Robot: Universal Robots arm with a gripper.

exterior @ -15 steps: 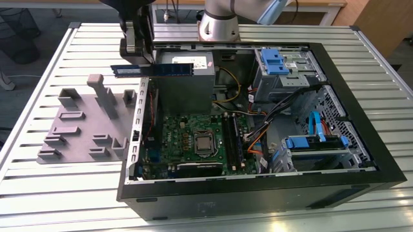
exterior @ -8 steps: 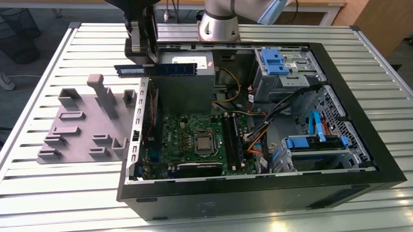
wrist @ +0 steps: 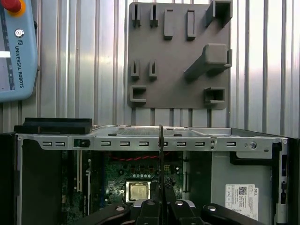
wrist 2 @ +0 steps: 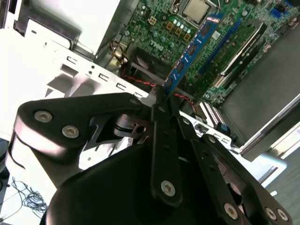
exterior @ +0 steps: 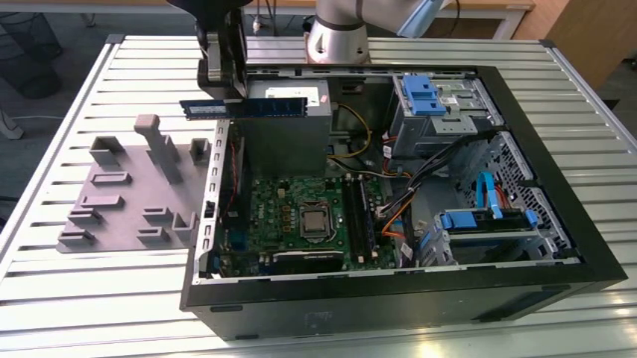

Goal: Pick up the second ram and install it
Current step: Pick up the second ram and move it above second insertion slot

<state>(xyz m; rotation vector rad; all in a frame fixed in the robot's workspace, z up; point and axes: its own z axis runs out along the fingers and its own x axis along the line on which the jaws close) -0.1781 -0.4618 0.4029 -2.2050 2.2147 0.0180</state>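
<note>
The jaws were clamped near the middle of the memory stick (exterior: 249,108), holding it level in the air over the rim of the open computer case (exterior: 398,294) beside the grey fixture plate (exterior: 119,201) — well above the motherboard (exterior: 289,205). It hung long edge down — set, I'd judge, to go straight into a slot.

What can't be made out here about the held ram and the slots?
- Second wrist view: the gripper hides the clamped middle of the second ram.
- First wrist view: the second ram is edge-on, so its faces are hidden.
- Exterior view: the latches of the memory slots are too small to judge.
</note>
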